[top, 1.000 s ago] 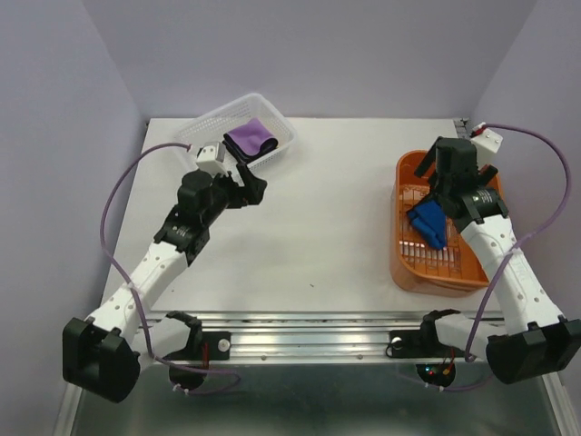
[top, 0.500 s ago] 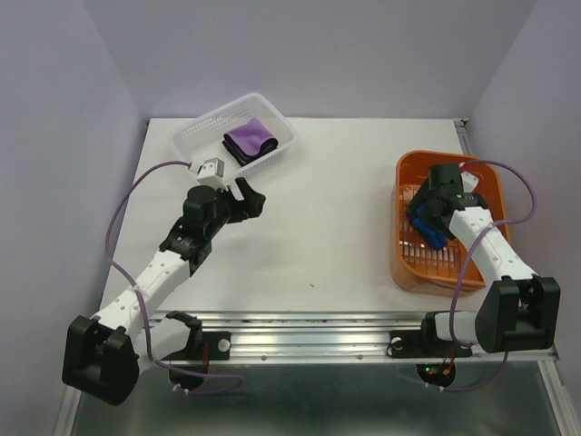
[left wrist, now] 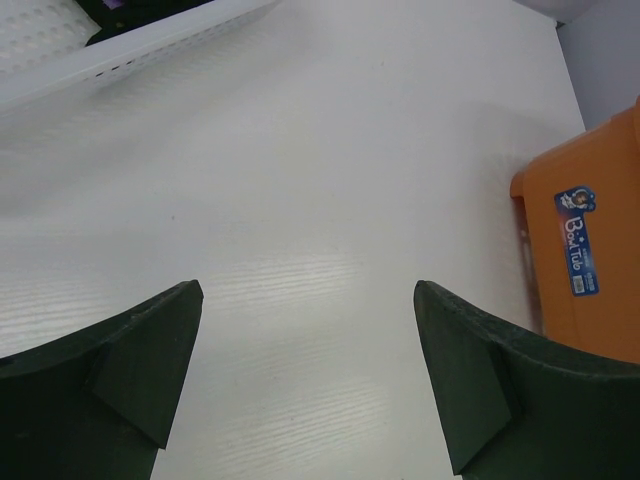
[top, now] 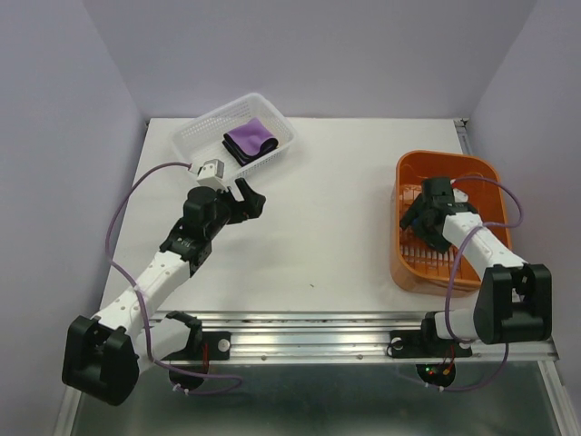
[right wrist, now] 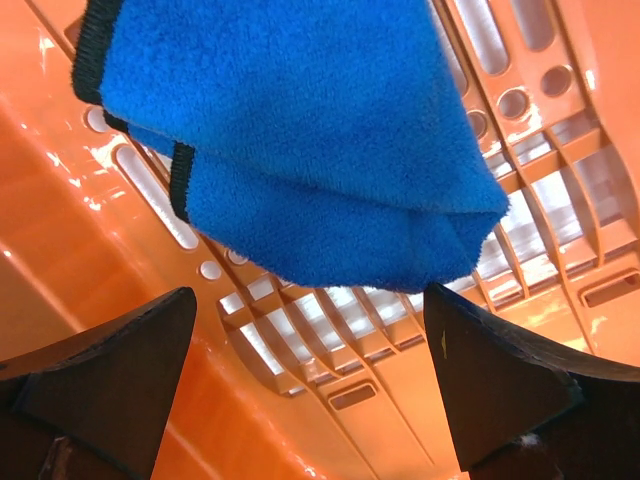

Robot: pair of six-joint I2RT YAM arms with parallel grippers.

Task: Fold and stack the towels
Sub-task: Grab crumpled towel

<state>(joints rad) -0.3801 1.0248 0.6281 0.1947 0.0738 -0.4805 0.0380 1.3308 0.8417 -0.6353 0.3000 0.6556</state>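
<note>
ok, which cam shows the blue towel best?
Right wrist: the blue towel takes up the upper middle of the frame, folded, black edging clear, lying in the orange basket. Top external has the right gripper covering it. Left wrist shows only the basket's outer wall.

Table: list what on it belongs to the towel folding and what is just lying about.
For the job:
purple towel
blue towel

Just lying about:
white basket, holding the purple towel
orange basket, holding the blue towel
</note>
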